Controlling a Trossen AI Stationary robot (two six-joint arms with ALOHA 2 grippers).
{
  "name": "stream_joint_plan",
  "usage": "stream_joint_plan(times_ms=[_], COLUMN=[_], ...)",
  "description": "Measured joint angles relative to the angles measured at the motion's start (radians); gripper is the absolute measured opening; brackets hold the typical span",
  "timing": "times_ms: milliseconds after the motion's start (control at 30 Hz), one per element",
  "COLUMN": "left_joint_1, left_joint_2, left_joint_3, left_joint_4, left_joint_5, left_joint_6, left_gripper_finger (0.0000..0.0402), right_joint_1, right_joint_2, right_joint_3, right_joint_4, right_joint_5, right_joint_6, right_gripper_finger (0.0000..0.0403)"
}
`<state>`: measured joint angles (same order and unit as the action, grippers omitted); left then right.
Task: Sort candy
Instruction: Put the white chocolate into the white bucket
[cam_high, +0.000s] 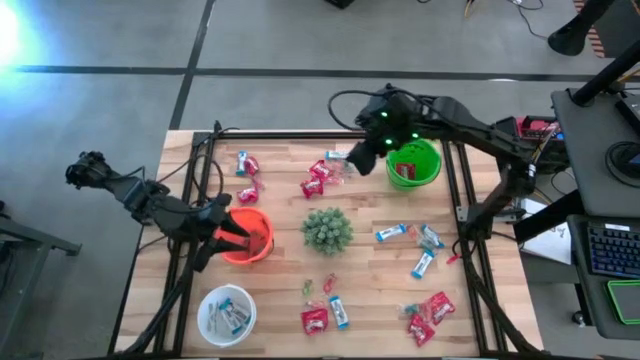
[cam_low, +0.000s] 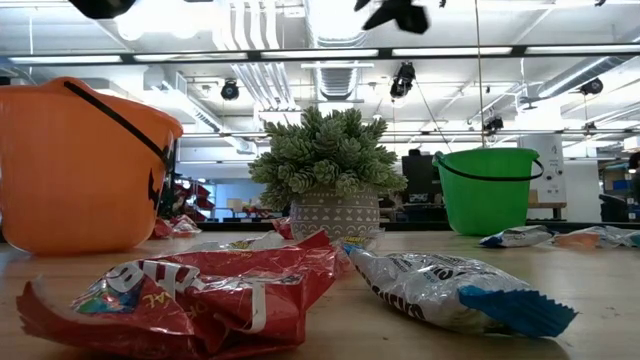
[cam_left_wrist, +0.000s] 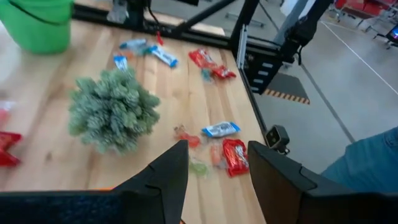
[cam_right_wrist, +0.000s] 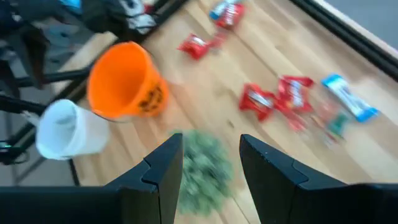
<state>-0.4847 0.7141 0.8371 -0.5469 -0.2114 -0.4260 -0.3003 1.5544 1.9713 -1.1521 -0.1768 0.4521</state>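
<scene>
The table (cam_high: 290, 190) is viewed from directly overhead in the high view. It is viewed level from its surface in the low view, close to a red packet (cam_low: 190, 290). Each wrist view is angled down past its own fingers. The plant (cam_high: 327, 229) is shared by all four views.

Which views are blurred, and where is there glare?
Right wrist view: blurred, the plant and red packets smeared. High view: bright glare in the top-left corner. Low view: the nearest red packet looks soft, and ceiling lights are bright.
</scene>
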Motion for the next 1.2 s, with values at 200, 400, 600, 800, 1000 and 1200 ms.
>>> stream_joint_plan(times_ms=[200, 400, 600, 800, 1000, 1200], left_joint_1=[0.053, 0.115, 0.144, 0.143, 0.143, 0.143], left_joint_2=[-0.041, -0.056, -0.055, -0.055, -0.056, -0.055], left_joint_3=[0.0, 0.003, 0.078, 0.181, 0.209, 0.21], left_joint_4=[0.0, -0.003, -0.019, -0.139, -0.181, -0.217], left_joint_5=[-0.014, -0.016, -0.075, -0.123, -0.134, -0.171], left_joint_6=[0.07, 0.147, 0.218, 0.253, 0.268, 0.279], left_gripper_finger=[0.0152, 0.0152, 0.0151, 0.015, 0.015, 0.015], right_joint_1=[0.038, 0.094, 0.198, 0.333, 0.459, 0.532], right_joint_2=[-0.064, -0.082, -0.064, -0.048, -0.022, 0.025], right_joint_3=[0.0, 0.0, -0.021, -0.072, -0.116, -0.148], right_joint_4=[-0.106, -0.174, -0.19, -0.189, -0.147, -0.114], right_joint_5=[0.093, 0.123, 0.125, 0.168, 0.232, 0.283], right_joint_6=[0.028, 0.056, 0.136, 0.262, 0.38, 0.475], right_gripper_finger=[0.0153, 0.0153, 0.0153, 0.0153, 0.0153, 0.0153])
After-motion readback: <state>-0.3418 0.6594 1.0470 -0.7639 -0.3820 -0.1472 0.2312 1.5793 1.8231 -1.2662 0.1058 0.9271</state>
